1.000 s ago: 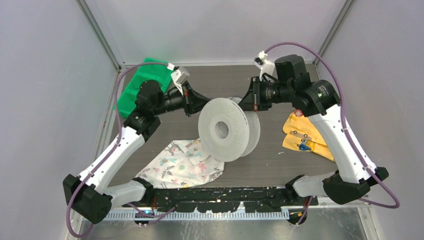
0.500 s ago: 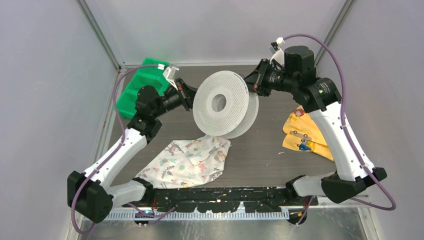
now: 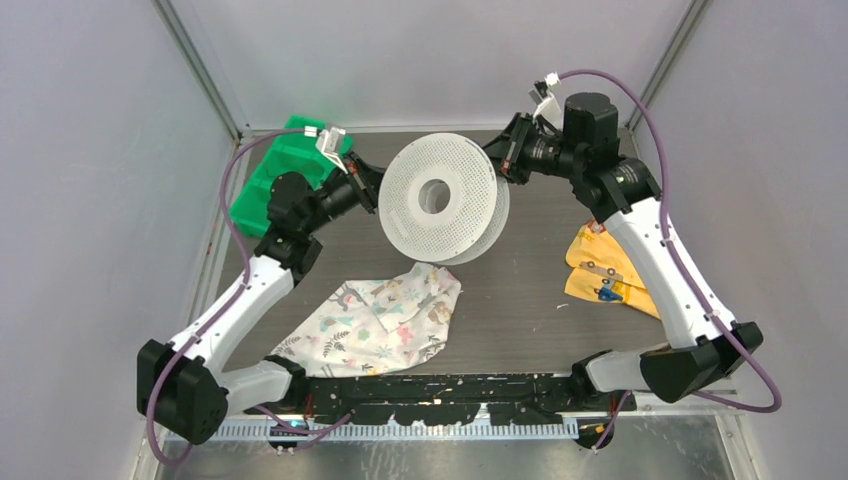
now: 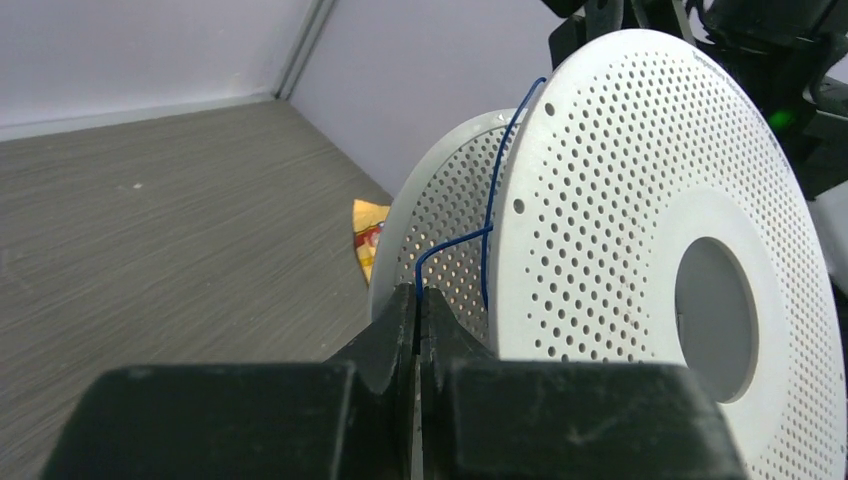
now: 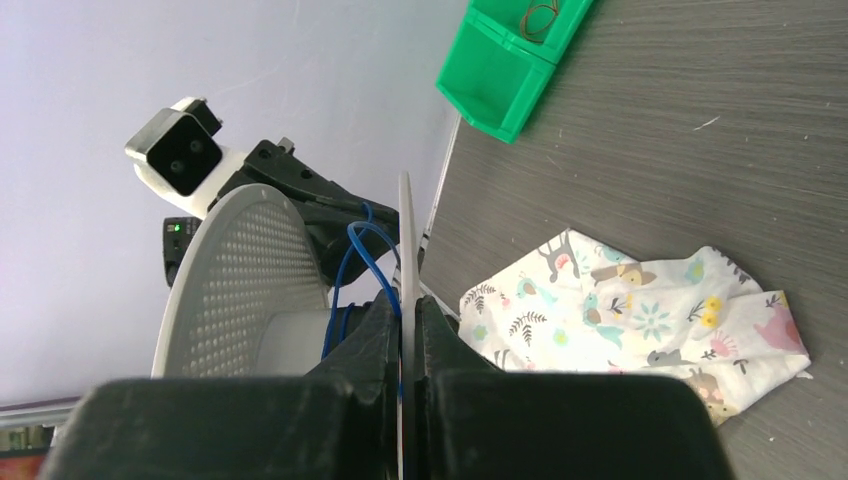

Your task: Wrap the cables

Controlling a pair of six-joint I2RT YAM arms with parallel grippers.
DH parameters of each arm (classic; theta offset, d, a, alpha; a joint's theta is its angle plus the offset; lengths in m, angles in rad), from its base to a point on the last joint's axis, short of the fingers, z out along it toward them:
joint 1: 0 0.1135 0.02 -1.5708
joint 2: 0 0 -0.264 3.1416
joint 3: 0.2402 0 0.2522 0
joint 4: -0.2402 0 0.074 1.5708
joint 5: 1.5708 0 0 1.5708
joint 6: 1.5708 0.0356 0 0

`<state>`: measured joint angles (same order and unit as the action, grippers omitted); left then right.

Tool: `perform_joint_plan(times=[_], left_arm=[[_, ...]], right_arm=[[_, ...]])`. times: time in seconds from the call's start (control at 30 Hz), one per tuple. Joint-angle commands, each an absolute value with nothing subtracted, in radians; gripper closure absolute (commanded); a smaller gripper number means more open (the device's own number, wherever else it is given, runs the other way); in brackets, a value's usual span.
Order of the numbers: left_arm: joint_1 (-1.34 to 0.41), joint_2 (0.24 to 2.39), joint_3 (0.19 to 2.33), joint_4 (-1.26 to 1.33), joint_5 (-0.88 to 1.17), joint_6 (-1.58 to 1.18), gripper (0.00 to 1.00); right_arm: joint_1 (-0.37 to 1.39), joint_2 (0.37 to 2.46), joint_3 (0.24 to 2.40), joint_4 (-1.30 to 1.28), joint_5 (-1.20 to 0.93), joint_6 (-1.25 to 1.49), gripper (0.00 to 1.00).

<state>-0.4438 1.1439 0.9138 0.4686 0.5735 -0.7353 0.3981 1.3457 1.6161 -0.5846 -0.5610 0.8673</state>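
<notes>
We saw a pale grey two-disc plastic spool [image 3: 440,200], both discs dotted with a regular grid of small holes around a plain, unpierced ring at the hub. The thin thread-like wire [image 4: 497,180] was dark blue. The left gripper [image 4: 418,300] and right gripper [image 5: 405,312] were matt black. The arms were white with black joints, and their thick cables [image 3: 600,72] were purple. The rectangular plastic bin [image 3: 265,185] was bright green. The crumpled cloth [image 3: 385,315] was white, printed with small animals, leaves and flowers in teal, pink, grey and yellow. The crumpled yellow sheet [image 3: 610,270] bore red and blue marks. The table [image 3: 520,300] was dark grey-brown, streaked with fine wood grain.
</notes>
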Motion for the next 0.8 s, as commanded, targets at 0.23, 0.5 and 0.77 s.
perform_joint_plan(times=[0.23, 0.5, 0.77], left_arm=[[-0.515, 1.263, 0.949, 0.239, 0.661, -0.526, 1.00], [-0.511, 1.436, 0.899, 0.358, 0.635, -0.464, 1.00], [-0.507, 1.589, 0.895, 0.396, 0.606, -0.448, 1.00]], right_arm=[[0.381, 1.486, 1.420, -0.049, -0.497, 0.928, 0.99], [0.353, 1.737, 1.315, 0.300, -0.692, 0.972, 0.99], [0.349, 1.920, 1.372, 0.333, -0.802, 0.928, 0.99]])
